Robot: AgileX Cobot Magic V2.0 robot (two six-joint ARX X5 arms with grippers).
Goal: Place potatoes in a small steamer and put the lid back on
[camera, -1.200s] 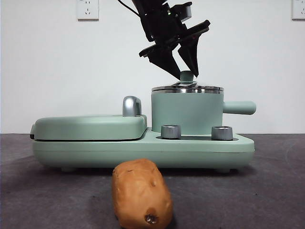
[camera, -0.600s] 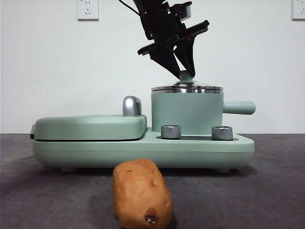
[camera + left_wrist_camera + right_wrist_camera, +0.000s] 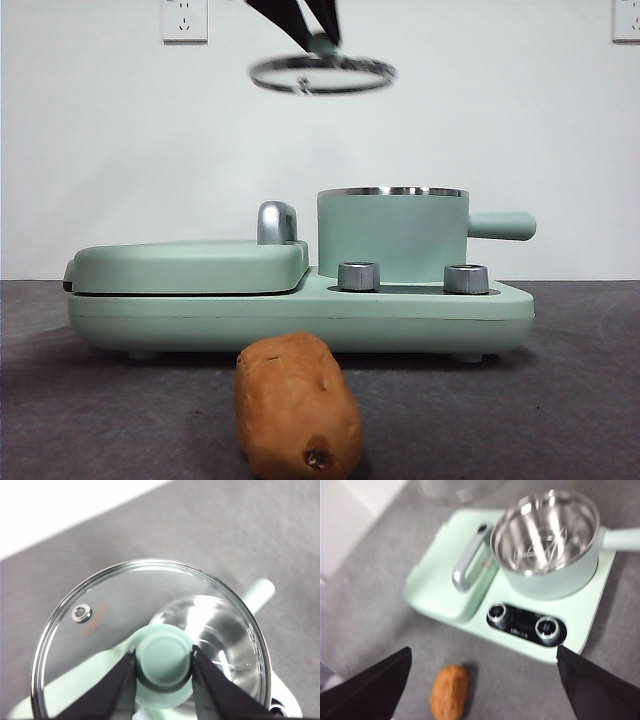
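My left gripper (image 3: pixel 164 657) is shut on the mint-green knob (image 3: pixel 163 654) of the clear glass lid (image 3: pixel 125 610). In the front view the gripper (image 3: pixel 322 42) holds the lid (image 3: pixel 322 74) high above the table, up and left of the small steamer (image 3: pixel 392 232). The steamer stands open on the mint-green cooker base (image 3: pixel 300 305); its steel inside looks empty in the right wrist view (image 3: pixel 545 527). The orange-brown potato (image 3: pixel 297 405) lies on the table in front of the base, dark spot toward the camera. It also shows in the right wrist view (image 3: pixel 450 692). My right gripper (image 3: pixel 480 687) is open, high above the potato.
A flat mint-green griddle cover (image 3: pixel 190 265) with a chrome handle (image 3: pixel 276 221) fills the base's left half. Two steel dials (image 3: pixel 359 276) sit on the base's front. The steamer's stubby handle (image 3: pixel 503 225) points right. The table (image 3: pixel 560 400) is dark grey.
The left gripper closed on the lid's knob and lifted the lid off the steamer, up and to the left. The steamer now stands open. The potato has not moved.
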